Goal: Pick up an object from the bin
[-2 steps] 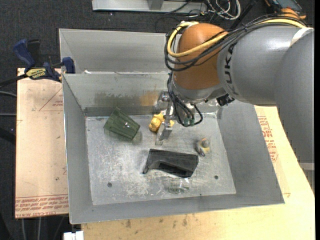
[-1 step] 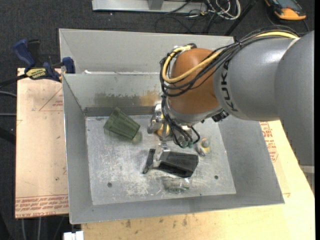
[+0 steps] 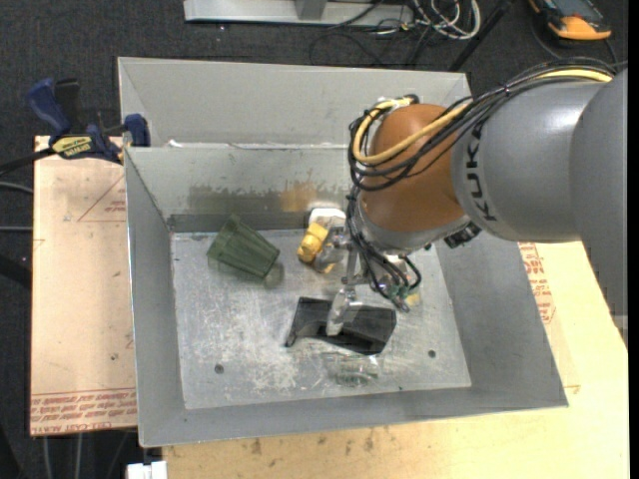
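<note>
Pincer (image 3: pixel 345 310) hovers over flat, angular black piece (image 3: pixel 371 329).

In the bin (image 3: pixel 200 357) I see the case (image 3: pixel 371 329) near the middle; the cup (image 3: pixel 243 248) lies behind it to the left, the toy (image 3: pixel 318 239) straight behind it, the wrapper (image 3: pixel 351 369) just before it

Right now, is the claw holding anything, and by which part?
Cannot be told. The claw is low over the middle of the black flat piece near the centre of the bin.
</note>
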